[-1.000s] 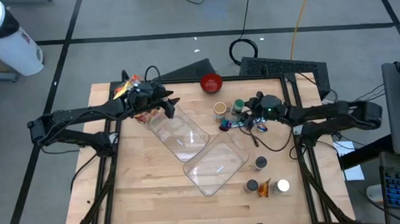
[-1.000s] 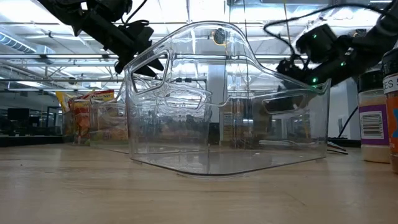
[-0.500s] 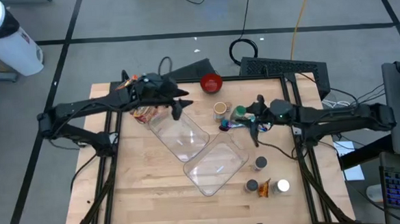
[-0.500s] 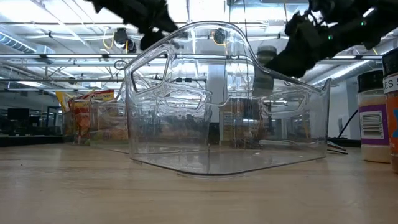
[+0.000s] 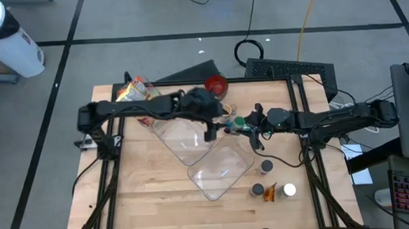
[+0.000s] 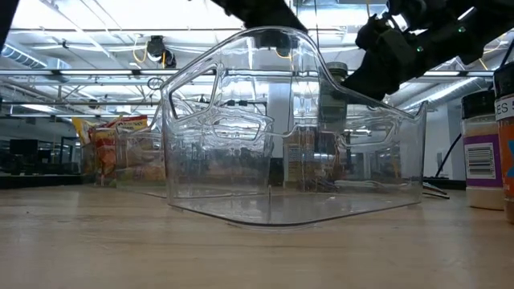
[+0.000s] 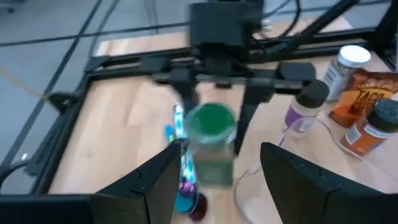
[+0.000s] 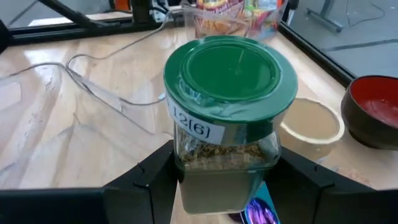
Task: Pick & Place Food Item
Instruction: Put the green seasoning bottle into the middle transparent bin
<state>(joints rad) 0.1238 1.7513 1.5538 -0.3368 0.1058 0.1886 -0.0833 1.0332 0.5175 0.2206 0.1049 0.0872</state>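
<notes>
1. A red bowl (image 5: 216, 84) sits near the worktop's (image 5: 145, 195) far edge.
2. Three small spice jars (image 5: 266, 167) and a brown packet (image 5: 269, 192) cluster near the right front.
3. A black keyboard (image 5: 290, 68) lies beyond the worktop.

My right arm reaches in low from the right side, forearm nearly level, and my right gripper (image 5: 251, 128) has its two dark fingers (image 8: 155, 177) clamped on either side of the green-lidded jar (image 8: 225, 118), lifted off the wood. My left arm stretches far across from the left, elbow straightened, wrist bent downward. My left gripper (image 5: 209, 132) hangs with its fingers (image 7: 152, 183) spread apart and nothing between them, pointing straight toward my right gripper, which sits just ahead of it, the two close but not touching.
</notes>
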